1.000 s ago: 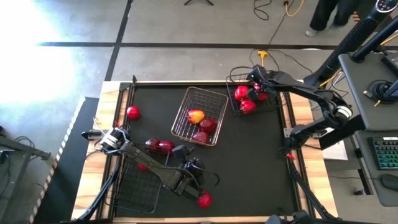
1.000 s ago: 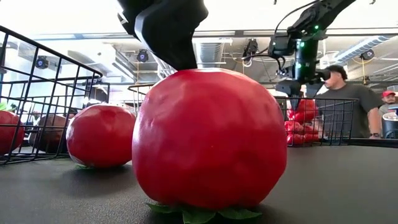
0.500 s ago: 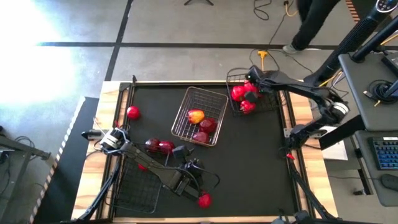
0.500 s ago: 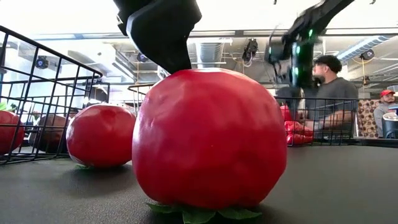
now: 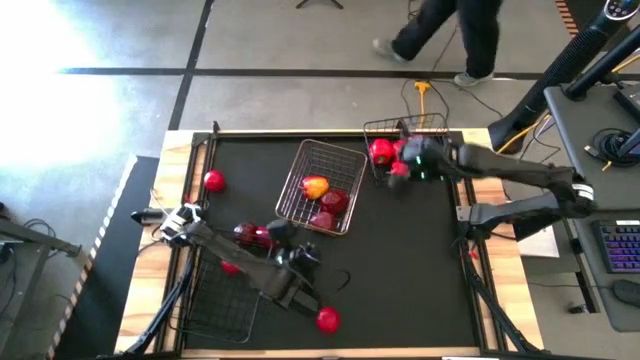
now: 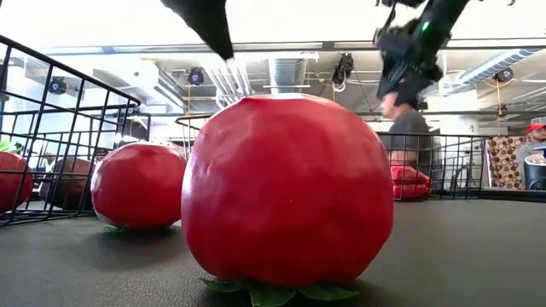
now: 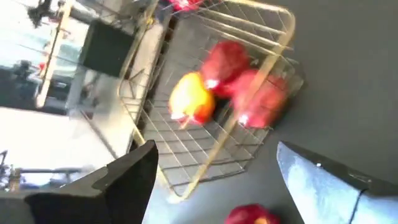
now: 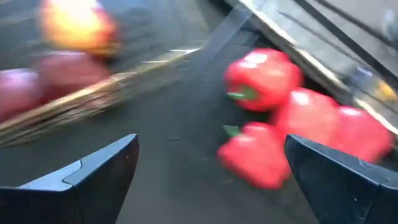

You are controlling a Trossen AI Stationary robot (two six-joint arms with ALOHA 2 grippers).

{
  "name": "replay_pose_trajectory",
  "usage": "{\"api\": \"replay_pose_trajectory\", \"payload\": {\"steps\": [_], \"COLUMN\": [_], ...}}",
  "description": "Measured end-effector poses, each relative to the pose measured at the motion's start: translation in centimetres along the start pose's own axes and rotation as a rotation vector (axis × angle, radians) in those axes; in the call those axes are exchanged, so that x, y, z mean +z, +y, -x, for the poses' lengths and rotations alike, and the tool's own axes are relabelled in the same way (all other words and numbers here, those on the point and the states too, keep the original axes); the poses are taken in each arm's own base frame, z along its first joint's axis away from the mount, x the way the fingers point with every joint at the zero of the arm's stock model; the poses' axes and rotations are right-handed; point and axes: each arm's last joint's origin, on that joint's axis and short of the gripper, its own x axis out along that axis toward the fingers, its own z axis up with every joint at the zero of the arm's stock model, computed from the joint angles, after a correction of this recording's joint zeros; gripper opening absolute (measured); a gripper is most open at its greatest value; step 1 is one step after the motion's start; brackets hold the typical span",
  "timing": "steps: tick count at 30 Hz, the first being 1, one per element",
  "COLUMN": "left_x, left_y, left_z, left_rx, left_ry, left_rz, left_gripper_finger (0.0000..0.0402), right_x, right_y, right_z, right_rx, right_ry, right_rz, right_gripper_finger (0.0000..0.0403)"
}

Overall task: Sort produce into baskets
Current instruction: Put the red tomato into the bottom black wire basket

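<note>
Tomato lies on the worktop near the front edge, left gripper above it with jaws apart and empty, right gripper jaws apart over the pepper basket.

In the low view a huge red tomato fills the middle and hides most of the table behind it — its base is in view just above the bottom edge. The right wrist view is motion-blurred: the bell peppers smear together. The walking person is cropped at the top.
</note>
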Motion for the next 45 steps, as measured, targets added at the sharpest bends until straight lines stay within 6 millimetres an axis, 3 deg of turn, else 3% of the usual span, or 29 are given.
{"api": "replay_pose_trajectory", "payload": {"steps": [5, 11, 18, 22, 26, 33, 37, 45], "left_x": [0.9, -2.3, -6.8, -9.6, -12.9, -16.0, -18.0, -20.8], "left_y": [3.5, 7.0, 13.8, 18.4, 21.2, 22.1, 23.1, 23.0], "left_z": [-0.4, -4.0, -7.8, -10.7, -14.3, -19.5, -22.2, -25.5], "left_rx": [-0.084, -0.053, 0.003, 0.003, -0.003, -0.068, -0.050, -0.078], "left_ry": [0.039, 0.249, 0.438, 0.618, 0.798, 0.884, 1.019, 1.241], "left_rz": [0.046, 0.038, 0.222, 0.494, 0.700, 0.792, 0.781, 0.718], "left_gripper_finger": [0.0310, 0.0310, 0.0310, 0.0310, 0.0310, 0.0310, 0.0310, 0.0310], "right_x": [-2.8, -6.8, -9.1, -9.1, -9.0, -9.1, -9.2, -9.5], "right_y": [5.0, 9.0, 10.9, 11.3, 11.6, 12.1, 12.4, 12.6], "right_z": [1.5, 1.7, 1.5, 1.3, 0.9, 0.3, 0.0, -0.4], "right_rx": [0.188, 0.265, 0.296, 0.290, 0.271, 0.258, 0.257, 0.251], "right_ry": [-0.103, -0.141, -0.085, -0.075, -0.092, -0.080, -0.079, -0.066], "right_rz": [0.099, 0.184, 0.219, 0.222, 0.220, 0.229, 0.231, 0.245], "right_gripper_finger": [0.0393, 0.0393, 0.0393, 0.0393, 0.0393, 0.0393, 0.0393, 0.0393]}}
